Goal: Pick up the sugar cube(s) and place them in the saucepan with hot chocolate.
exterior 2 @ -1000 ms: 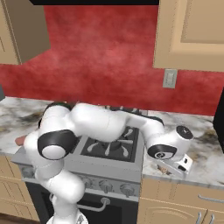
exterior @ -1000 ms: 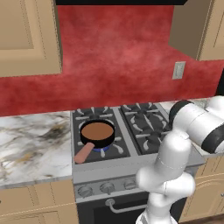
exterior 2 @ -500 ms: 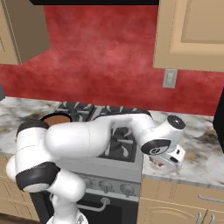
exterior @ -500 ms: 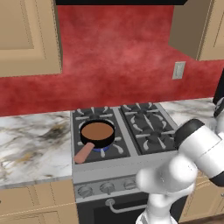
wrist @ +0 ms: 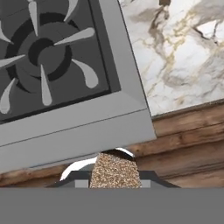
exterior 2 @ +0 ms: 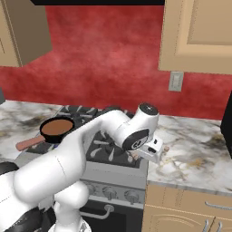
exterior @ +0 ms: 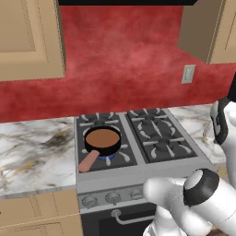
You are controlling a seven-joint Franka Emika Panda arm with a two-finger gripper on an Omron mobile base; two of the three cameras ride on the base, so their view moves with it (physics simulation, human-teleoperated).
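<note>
The saucepan with hot chocolate (exterior: 102, 140) sits on the stove's front left burner, its salmon handle (exterior: 87, 161) pointing toward the front; it is also in the right base view (exterior 2: 56, 128). My gripper (exterior 2: 152, 152) hangs over the stove's front right corner, far to the right of the pan. In the hand view the gripper (wrist: 114, 176) is shut on a speckled brown sugar cube (wrist: 114, 167), looking down at a burner grate and the counter edge. A small tan lump (exterior 2: 166, 148) lies on the marble just right of the hand; I cannot tell whether it is another cube.
The gas stove (exterior: 138, 138) has four grated burners and a row of knobs (exterior: 113, 198) on its front. Marble counter (exterior 2: 195, 156) runs on both sides. Red backsplash with an outlet (exterior: 187, 73) and wooden wall cabinets (exterior: 27, 37) stand behind and above.
The hand has risen from the right-hand counter and swung left to the stove's front right corner, carrying the cube. The saucepan has stayed in place.
</note>
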